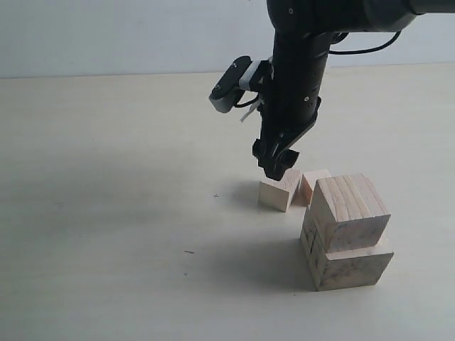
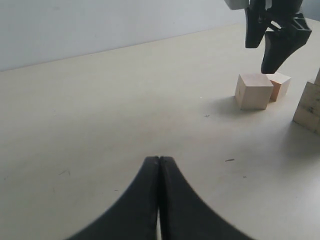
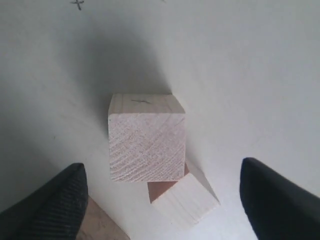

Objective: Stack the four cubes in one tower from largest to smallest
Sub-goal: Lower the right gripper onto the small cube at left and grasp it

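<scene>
The largest cube [image 1: 350, 264] stands at the right with the striped second-largest cube [image 1: 352, 211] on top of it, turned slightly. Two smaller cubes rest on the table behind them, touching: the third cube [image 1: 279, 192] [image 3: 146, 145] and the smallest cube [image 1: 313, 183] [image 3: 185, 201]. My right gripper [image 1: 278, 170] [image 3: 161, 167] hangs open just above the third cube, its fingers [image 3: 50, 202] wide on either side, holding nothing. My left gripper [image 2: 159, 160] is shut and empty, high over bare table, far from the cubes [image 2: 254, 90].
The pale table [image 1: 106, 213] stretches to a white wall [image 1: 106, 35] at the back. A corner of the largest cube [image 3: 100, 225] shows close to one right finger. The right arm [image 2: 275, 35] looms over the small cubes in the left wrist view.
</scene>
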Available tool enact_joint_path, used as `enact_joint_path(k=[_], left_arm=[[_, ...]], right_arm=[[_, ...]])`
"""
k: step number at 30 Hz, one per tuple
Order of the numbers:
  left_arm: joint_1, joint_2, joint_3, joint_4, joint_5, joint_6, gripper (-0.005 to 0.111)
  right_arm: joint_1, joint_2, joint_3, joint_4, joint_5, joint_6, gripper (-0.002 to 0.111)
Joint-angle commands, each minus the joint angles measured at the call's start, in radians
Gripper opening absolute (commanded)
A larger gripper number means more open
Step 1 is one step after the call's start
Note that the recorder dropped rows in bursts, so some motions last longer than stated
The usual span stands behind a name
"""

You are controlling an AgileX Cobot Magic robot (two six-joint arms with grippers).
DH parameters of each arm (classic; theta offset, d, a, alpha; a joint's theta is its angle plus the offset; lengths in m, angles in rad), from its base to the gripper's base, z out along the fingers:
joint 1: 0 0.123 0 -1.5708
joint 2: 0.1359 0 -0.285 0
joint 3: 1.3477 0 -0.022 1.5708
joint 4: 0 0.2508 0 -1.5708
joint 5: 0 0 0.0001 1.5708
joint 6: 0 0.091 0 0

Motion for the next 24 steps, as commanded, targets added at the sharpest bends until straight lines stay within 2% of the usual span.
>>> enact_joint_path(k=[1,6,24], left_arm=[[0.006,-0.007,0.003,0.003,-0.006,0.0,0.0],[0.006,-0.007,0.003,0.003,-0.006,0.0,0.0],[0.006,-0.007,0.003,0.003,-0.006,0.0,0.0]], right_arm=[[0.002,0.022,-0.01,0.008,-0.007,-0.016,0.078],[0.002,0.04,-0.01,0.094,-0.004,-0.063,0.078],[-0.005,0.099,-0.01,0.084,-0.006,-0.061,0.078]])
